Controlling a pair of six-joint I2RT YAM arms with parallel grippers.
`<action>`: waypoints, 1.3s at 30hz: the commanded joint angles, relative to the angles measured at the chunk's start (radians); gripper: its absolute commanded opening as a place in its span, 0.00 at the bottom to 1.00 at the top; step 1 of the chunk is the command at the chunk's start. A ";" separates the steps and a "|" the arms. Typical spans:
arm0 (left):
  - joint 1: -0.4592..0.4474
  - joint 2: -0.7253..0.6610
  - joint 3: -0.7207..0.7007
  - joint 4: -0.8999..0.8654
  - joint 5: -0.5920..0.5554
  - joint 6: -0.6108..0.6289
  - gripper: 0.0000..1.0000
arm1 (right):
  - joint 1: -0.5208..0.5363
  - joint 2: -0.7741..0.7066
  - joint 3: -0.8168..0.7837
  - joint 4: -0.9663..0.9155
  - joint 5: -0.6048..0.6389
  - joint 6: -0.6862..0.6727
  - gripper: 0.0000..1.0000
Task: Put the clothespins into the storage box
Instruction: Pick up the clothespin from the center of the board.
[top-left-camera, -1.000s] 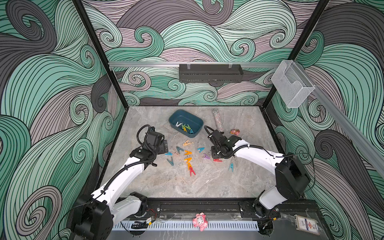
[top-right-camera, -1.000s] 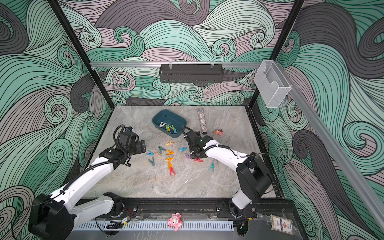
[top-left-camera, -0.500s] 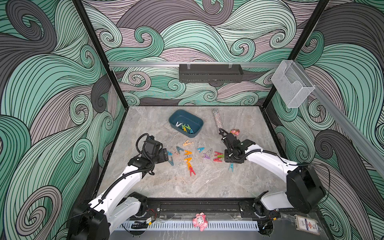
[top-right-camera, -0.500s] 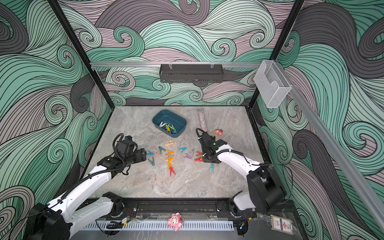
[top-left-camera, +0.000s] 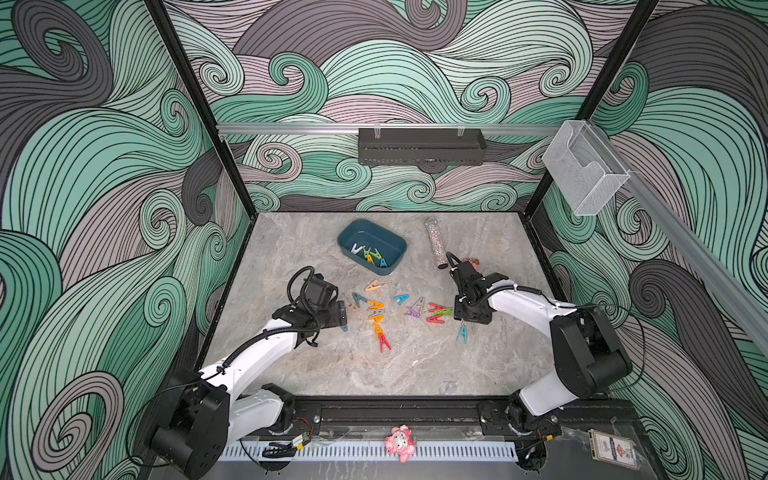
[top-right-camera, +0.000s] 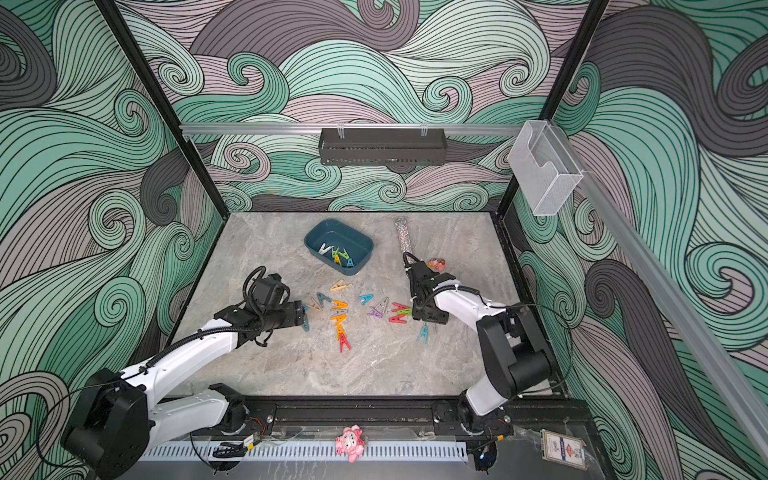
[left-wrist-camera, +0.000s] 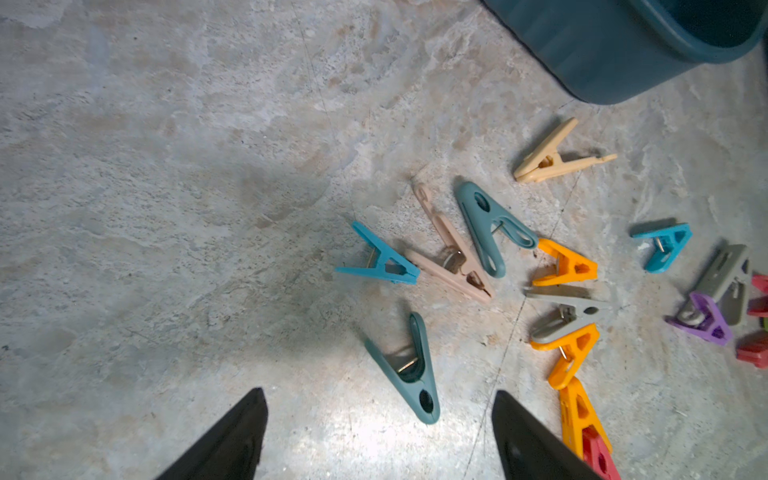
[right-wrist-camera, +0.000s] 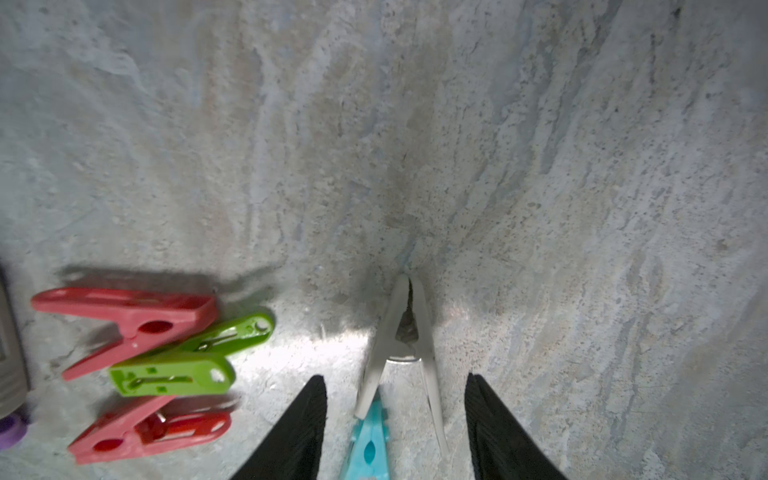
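1. Left gripper (left-wrist-camera: 378, 399): jaws spread, with a dark teal clothespin (left-wrist-camera: 409, 370) lying between the tips.
2. Right gripper (right-wrist-camera: 395, 380): jaws spread, flanking a grey clothespin (right-wrist-camera: 405, 332) without touching it.
3. Storage box (top-left-camera: 388, 268): far centre.

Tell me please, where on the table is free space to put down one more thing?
Widest: the table strip between the clothespins and the front rail. Also the rear corner left of the storage box, and the one right of the glitter tube. Crowded: the middle band where the pins lie.
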 joint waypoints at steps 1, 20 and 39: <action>-0.012 0.007 0.045 0.005 -0.007 0.007 0.87 | -0.012 0.019 0.010 0.025 -0.008 -0.003 0.54; -0.029 0.030 0.059 0.014 -0.009 0.017 0.87 | -0.033 0.044 -0.040 0.116 -0.048 0.002 0.34; -0.030 0.025 0.061 0.009 -0.034 0.029 0.87 | 0.052 0.035 0.129 0.069 -0.062 0.003 0.26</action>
